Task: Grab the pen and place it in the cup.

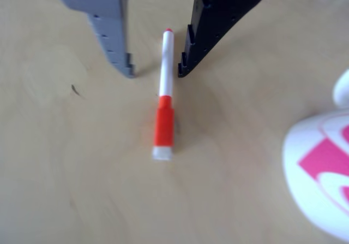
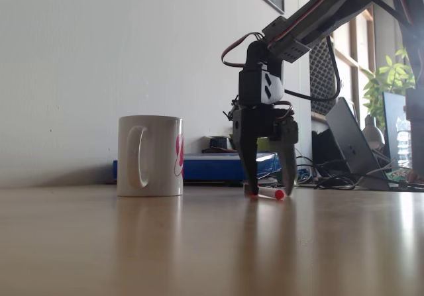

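Pen point(image 1: 165, 94) lay flat on the desk point(image 1: 82, 173), not lifted. Hand point(image 1: 155, 72) was down over its white barrel, fingers wide apart either side, the dark one close to it, contact unclear. Grasp, lift and drop into the cup point(image 2: 150, 155) all looked left to do. Cup stood near, cut off at the other view's edge; that view was blurred.

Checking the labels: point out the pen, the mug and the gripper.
pen point(image 1: 165, 61): other view, on the white barrel.
mug point(image 2: 159, 155): fixed view, on the white side wall.
gripper point(image 1: 155, 72): other view, midway between the grey and black fingertips.
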{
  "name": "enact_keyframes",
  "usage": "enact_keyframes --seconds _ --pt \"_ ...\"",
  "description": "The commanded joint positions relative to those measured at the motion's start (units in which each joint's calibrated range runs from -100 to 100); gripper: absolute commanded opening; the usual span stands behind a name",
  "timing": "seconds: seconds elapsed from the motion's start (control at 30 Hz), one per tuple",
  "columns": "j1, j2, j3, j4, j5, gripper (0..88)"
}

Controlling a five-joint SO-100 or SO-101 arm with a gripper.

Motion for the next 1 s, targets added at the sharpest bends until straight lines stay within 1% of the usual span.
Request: enact_keyframes --seconds 0.0,0.13,0.47,0.67,0.87,0.97 --pt "-0.33 0.66 0.71 0.08 -0.15 7.2" --pt "-0.33 0.66 0.8 0.08 -0.15 1.0" --pt "0.51 -0.5 1.25 -0.78 0.17 1.0" --pt "0.59 -14.19 3.42 -0.78 0.33 1.0" --pt "0.84 -28.46 5.96 -0.87 3.53 1.0" --pt "1.84 -34.19 7.05 -3.45 5.21 0.9"
